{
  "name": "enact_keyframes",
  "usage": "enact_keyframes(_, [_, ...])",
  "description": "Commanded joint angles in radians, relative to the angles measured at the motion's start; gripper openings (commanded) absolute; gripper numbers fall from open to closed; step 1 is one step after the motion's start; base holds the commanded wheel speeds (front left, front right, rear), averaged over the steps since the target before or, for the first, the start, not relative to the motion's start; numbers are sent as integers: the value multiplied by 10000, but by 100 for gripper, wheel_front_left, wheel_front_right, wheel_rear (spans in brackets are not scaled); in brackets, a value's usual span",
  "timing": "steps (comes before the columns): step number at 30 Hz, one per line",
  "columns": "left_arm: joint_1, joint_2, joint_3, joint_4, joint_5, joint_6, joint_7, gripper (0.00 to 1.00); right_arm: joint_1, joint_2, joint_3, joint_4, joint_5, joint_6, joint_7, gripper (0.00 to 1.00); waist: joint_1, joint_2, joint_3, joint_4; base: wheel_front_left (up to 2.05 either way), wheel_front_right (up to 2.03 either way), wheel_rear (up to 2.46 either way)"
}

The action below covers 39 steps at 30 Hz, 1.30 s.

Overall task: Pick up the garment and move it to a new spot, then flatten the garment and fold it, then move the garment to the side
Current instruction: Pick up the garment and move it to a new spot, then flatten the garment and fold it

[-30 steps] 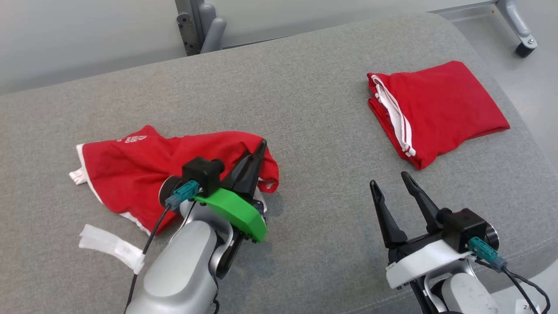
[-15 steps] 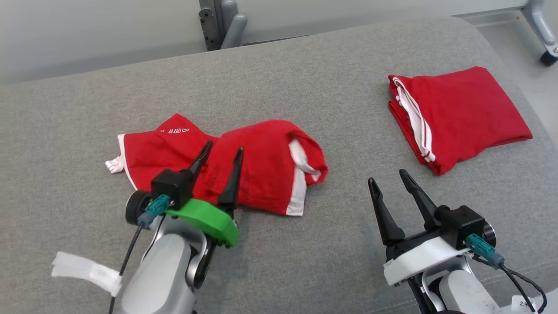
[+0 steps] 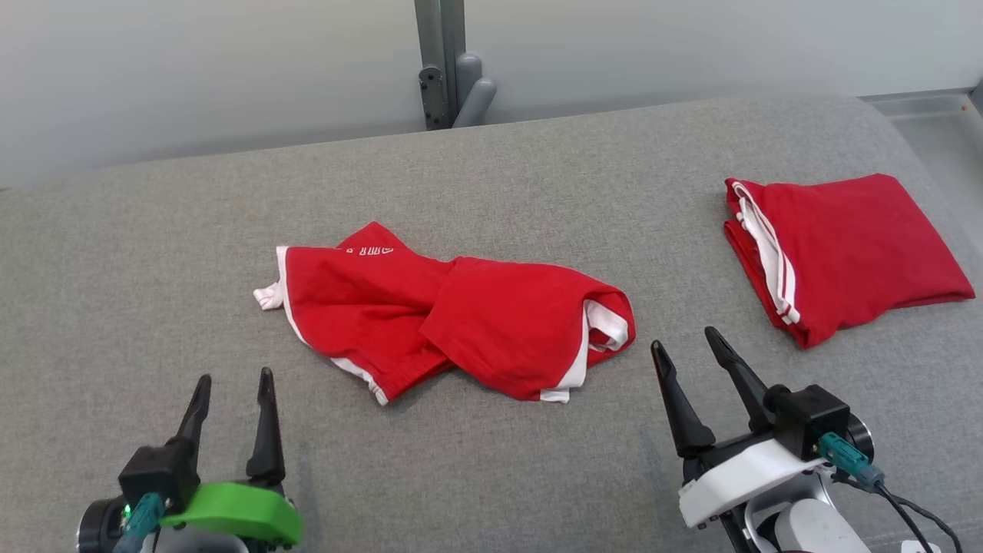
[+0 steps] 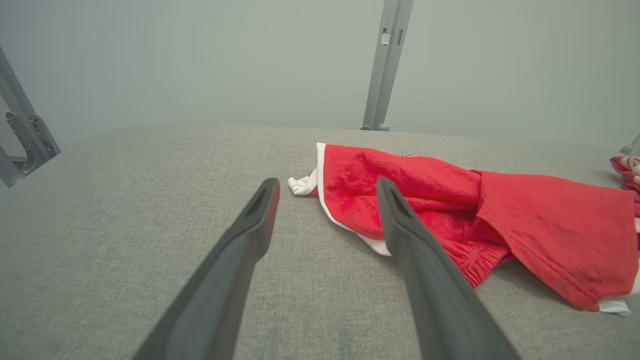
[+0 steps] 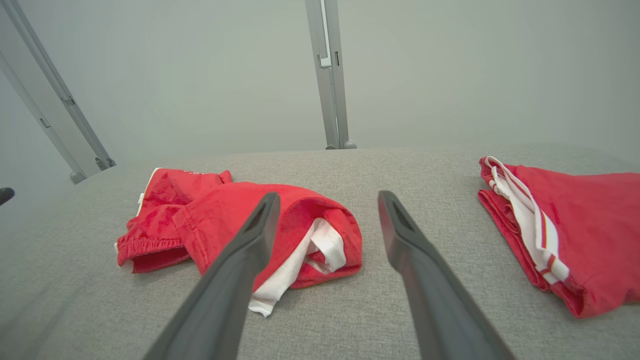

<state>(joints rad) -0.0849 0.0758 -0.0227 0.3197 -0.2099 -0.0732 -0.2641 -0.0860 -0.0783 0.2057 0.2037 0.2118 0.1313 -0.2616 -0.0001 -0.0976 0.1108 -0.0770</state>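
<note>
A crumpled red garment (image 3: 453, 319) with white trim lies in a heap at the middle of the grey padded surface (image 3: 491, 184). The same garment (image 4: 450, 205) lies ahead and right of my left fingers, and the garment (image 5: 240, 220) sits ahead and left in the right wrist view. My left gripper (image 3: 233, 382) stands open at the lower left, apart from the cloth, nothing between its fingers. At the lower right my right gripper (image 3: 686, 343) is open and empty, just right of the heap.
A second red garment (image 3: 837, 250) with white stripes lies folded at the right end of the surface, seen also as folded cloth (image 5: 565, 235) in the right wrist view. A grey metal post (image 3: 449, 65) stands behind the far edge. The surface's right edge curves down near the folded piece.
My left gripper opened, let go of the garment and drew back to the lower left. The garment now lies free. The head camera has shifted, so the whole scene sits lower and further right.
</note>
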Motion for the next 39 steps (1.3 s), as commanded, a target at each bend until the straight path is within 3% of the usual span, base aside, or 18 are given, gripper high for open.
enact_keyframes(1, [319,-68,155,-186,60,39,3,100,193,-18,-7,24,-15,-13,-26,100,1,2,-184,164,0,0,0])
enact_keyframes(9, [1932,-235,833,-1165,239,32,3,100,367,21,97,128,82,-13,-26,100,1,2,-291,196,0,0,0])
enact_keyframes(17, [1692,-243,151,-1273,-185,192,3,100,297,-62,345,283,124,-13,-26,100,1,2,-57,599,0,0,0])
enact_keyframes(32, [834,-237,-1085,-1222,-520,226,3,100,-1909,-100,3025,2430,1094,-13,-24,100,1,2,1356,3068,0,0,0])
enact_keyframes(39, [696,-242,-1245,-1251,-639,280,3,100,-2462,-210,3762,3129,1709,-13,-26,100,1,2,1775,3784,0,0,0])
